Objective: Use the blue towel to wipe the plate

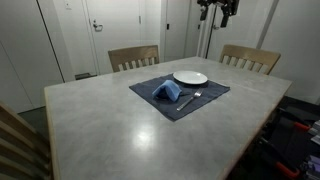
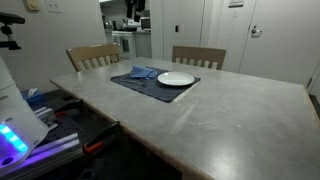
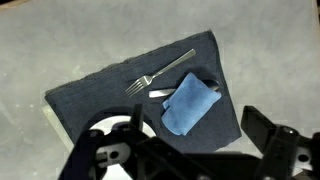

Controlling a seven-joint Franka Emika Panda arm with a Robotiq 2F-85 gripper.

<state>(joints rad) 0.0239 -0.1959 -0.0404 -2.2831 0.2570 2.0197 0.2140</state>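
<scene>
The hand (image 1: 218,11) hangs high above the far end of the bench (image 1: 100,135), well clear of everything on it. In the wrist view (image 3: 185,138) its 2 fingers stand wide apart with nothing between them, so it is open and empty. As I judge it, no wiping has begun, and picking up the cloth comes first.

The blue towel (image 1: 168,92) lies bunched on the dark placemat (image 1: 150,103), close beside the plate (image 1: 190,78). Whether the 2 touch I cannot tell. From the hand's end, the plate comes first and the towel lies just past it, with the fork (image 1: 190,97) on the mat alongside.

Looking down from the wrist, the towel (image 3: 190,105) sits almost straight below the gap between the fingers, a little ahead of it. Its long axis slants from lower left to upper right in that picture, so it runs more along the hand's reach than across it. The fork (image 3: 158,70) lies further out, at a different slant. The hand's own body hides nearly all of the plate there.

I reckon the move is mostly a straight drop with a slight forward nudge. A small twist of the wrist would let the fingers close across the towel's narrow width. The fork is near enough to get caught if the hand drifts outward.
</scene>
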